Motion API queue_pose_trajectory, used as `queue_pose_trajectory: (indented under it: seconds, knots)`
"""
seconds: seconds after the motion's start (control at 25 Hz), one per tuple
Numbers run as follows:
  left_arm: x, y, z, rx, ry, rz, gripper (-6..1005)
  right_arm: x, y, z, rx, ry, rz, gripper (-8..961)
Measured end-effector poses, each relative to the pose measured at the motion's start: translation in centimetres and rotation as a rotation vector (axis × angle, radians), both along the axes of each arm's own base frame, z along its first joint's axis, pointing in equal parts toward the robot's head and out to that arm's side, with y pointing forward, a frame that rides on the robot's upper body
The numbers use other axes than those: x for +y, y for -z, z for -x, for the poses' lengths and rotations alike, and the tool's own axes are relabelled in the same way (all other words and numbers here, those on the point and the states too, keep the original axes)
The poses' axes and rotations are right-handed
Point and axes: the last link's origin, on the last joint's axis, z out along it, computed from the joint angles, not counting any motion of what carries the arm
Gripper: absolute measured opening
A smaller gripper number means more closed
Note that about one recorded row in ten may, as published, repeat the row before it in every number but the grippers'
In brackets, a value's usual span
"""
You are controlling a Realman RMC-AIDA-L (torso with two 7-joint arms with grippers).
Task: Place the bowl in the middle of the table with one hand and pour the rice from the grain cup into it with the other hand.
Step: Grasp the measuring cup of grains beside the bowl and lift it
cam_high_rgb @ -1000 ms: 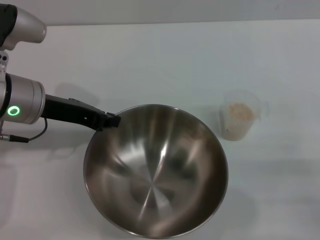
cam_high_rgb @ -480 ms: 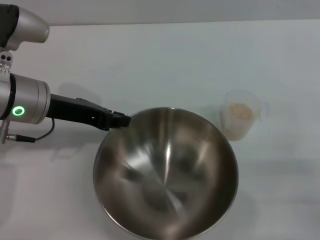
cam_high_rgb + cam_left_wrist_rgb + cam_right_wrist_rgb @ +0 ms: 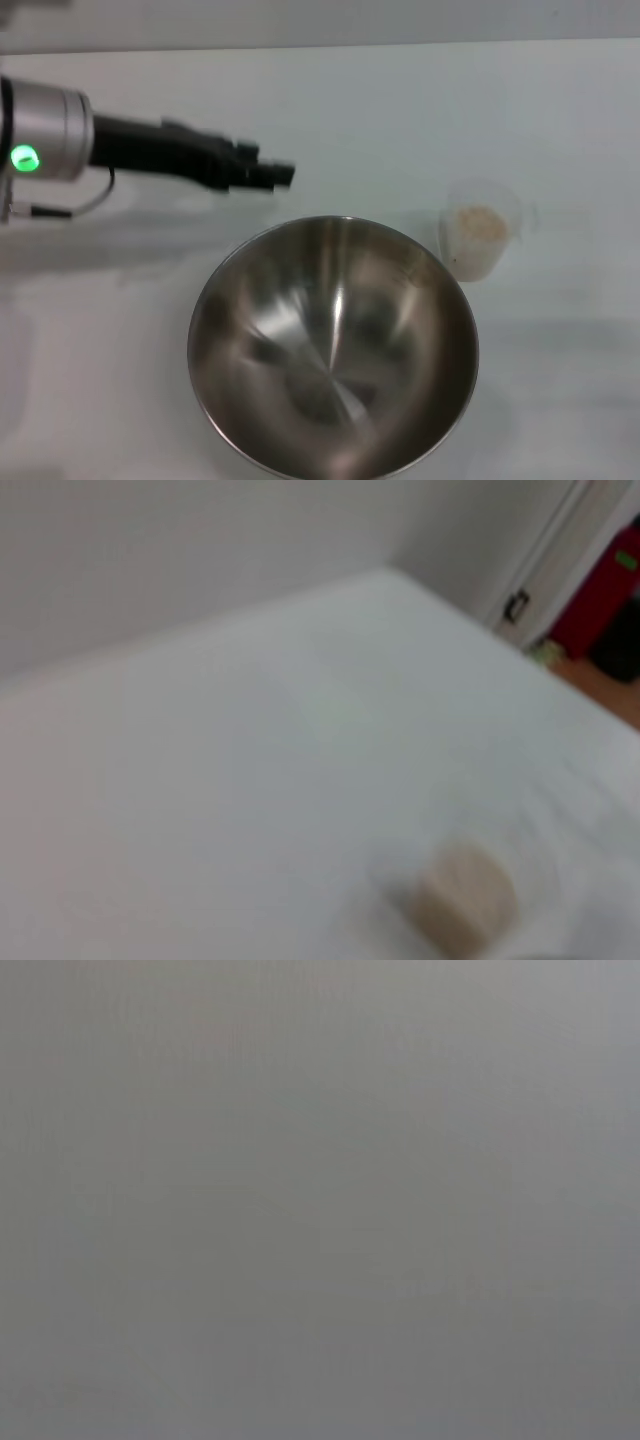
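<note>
The steel bowl (image 3: 333,345) rests on the white table (image 3: 400,120) near the front middle, its shiny inside showing no grains. To its right stands the clear grain cup (image 3: 480,238), upright, with pale rice (image 3: 478,222) inside; in the left wrist view the grain cup (image 3: 462,898) appears blurred. My left gripper (image 3: 280,176) hovers above and behind the bowl's left rim, apart from it, holding nothing. My right gripper is out of view; its wrist view is a plain grey field.
Behind the table runs a grey wall (image 3: 320,20). The left wrist view shows the table's far corner (image 3: 390,572) and a doorway with a red object (image 3: 605,590) beyond it.
My left gripper has let go of the bowl's rim and pulled up and back. The bowl slid right earlier and now sits still.
</note>
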Motion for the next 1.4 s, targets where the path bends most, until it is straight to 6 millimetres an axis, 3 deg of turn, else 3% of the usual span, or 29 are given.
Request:
queue_pose_trajectory:
  seconds: [0.08, 0.2, 0.24, 0.28, 0.32, 0.4, 0.48, 0.56, 0.64, 0.72, 0.84, 0.92, 0.96, 1.0, 1.04, 1.08, 1.12, 1.16, 1.28, 1.4]
  knots:
    - [1.3, -2.1, -1.6, 0.000, 0.110, -0.147, 596, 0.0, 0.0, 0.0, 0.000, 0.000, -0.002, 830]
    - [2.0, -3.0, -2.2, 0.021, 0.170, -0.282, 714, 0.0, 0.0, 0.0, 0.001, -0.001, -0.003, 831]
    - [2.3, -3.3, -2.3, 0.042, 0.203, -0.389, 754, 0.0, 0.0, 0.1, 0.002, -0.002, -0.004, 831]
    - [2.7, -3.8, -2.6, 0.077, 0.271, -0.601, 761, 0.1, 0.0, 0.1, 0.002, -0.004, -0.004, 831]
    - [2.7, -3.8, -2.6, 0.077, 0.271, -0.601, 767, 0.1, 0.0, 0.1, 0.002, -0.004, -0.004, 831]
    - [2.4, -3.6, -2.8, 0.106, 0.310, -0.784, 781, 0.1, 0.0, 0.1, 0.003, -0.005, -0.004, 831]
    - [1.2, -1.0, -2.5, 0.177, 0.336, -1.024, 794, 0.0, 0.0, 0.1, 0.002, -0.004, -0.004, 831]
    - [1.0, -0.2, -2.0, 0.200, 0.338, -1.086, 807, 0.0, 0.0, 0.1, 0.001, -0.005, -0.001, 831]
    - [0.7, 0.5, -0.3, 0.239, 0.336, -1.227, 820, 0.0, 0.2, 0.2, -0.002, -0.011, 0.011, 831]
    - [-0.1, -1.0, 1.9, 0.164, 0.335, -1.454, 827, -0.1, 0.5, 0.3, -0.011, -0.023, 0.037, 831]
    - [-1.1, -2.2, 5.0, 0.013, 0.303, -1.556, 827, -0.6, 0.8, 0.5, -0.040, -0.045, 0.064, 831]
    - [-1.1, -2.2, 5.0, 0.013, 0.303, -1.556, 827, -0.8, 1.1, 0.7, -0.058, -0.056, 0.082, 831]
    - [-1.6, -2.8, 10.7, -0.017, 0.195, -1.566, 827, -0.8, 1.2, 0.8, -0.062, -0.059, 0.090, 831]
    - [-1.8, -2.8, 12.2, -0.007, 0.165, -1.565, 827, -0.9, 1.3, 0.8, -0.065, -0.061, 0.101, 831]
    - [-1.8, -2.8, 12.2, -0.007, 0.165, -1.565, 827, -1.0, 1.5, 0.8, -0.069, -0.062, 0.113, 831]
    - [-2.3, -2.7, 14.2, -0.001, 0.123, -1.553, 827, -1.2, 2.0, 0.8, -0.080, -0.061, 0.145, 831]
    - [-2.3, -2.7, 14.2, -0.001, 0.123, -1.553, 827, -1.2, 2.0, 0.8, -0.080, -0.061, 0.145, 831]
    - [-2.9, -2.8, 16.2, 0.025, 0.076, -1.538, 827, -1.3, 2.3, 0.8, -0.086, -0.058, 0.165, 830]
    - [-4.2, -3.3, 18.2, 0.066, 0.025, -1.556, 827, -0.7, 4.2, 0.6, -0.076, -0.021, 0.268, 830]
    - [-5.0, -3.4, 18.8, 0.071, 0.012, -1.565, 827, 0.0, 5.2, 0.3, -0.070, 0.013, 0.331, 830]
